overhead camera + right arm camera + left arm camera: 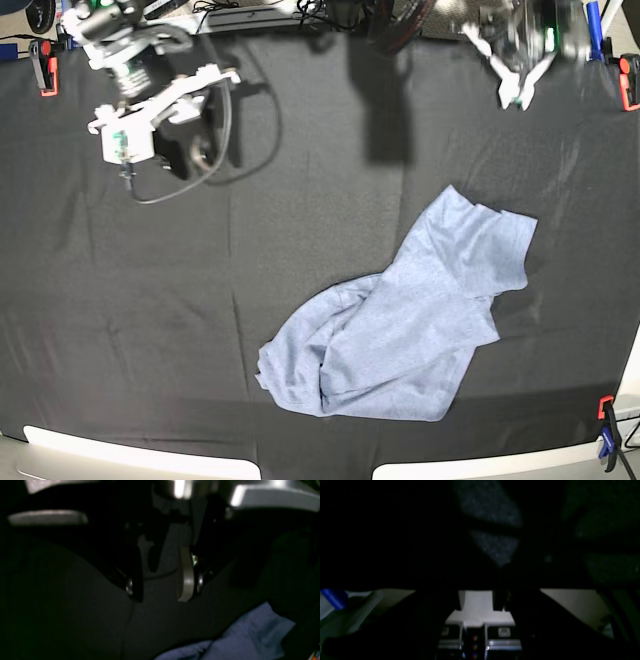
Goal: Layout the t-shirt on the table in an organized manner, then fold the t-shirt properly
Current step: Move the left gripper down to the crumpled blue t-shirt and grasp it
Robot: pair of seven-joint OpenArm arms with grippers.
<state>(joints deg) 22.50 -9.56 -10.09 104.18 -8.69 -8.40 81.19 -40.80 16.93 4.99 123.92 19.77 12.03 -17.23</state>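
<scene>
Cloth, soft and light: the t-shirt (400,335) lies crumpled and partly doubled over itself on the table (300,200), towards the near right corner, one sleeve pointing to the right edge. Such fabric will probably sag and drag under its own folds and cling a little to the black cover, so it is best pinched at hems, shoulder seams or sleeve ends, not at the bunched middle. The right gripper (165,105) hangs over the far left corner, well apart from the garment; in the right wrist view its fingers (186,580) stand apart with nothing between them, a blue fold of the shirt showing low in that view. The left gripper (518,85) hangs near the far right corner, its pale fingers angled downward towards the table; it is partly open. Neither arm touches the shirt.
</scene>
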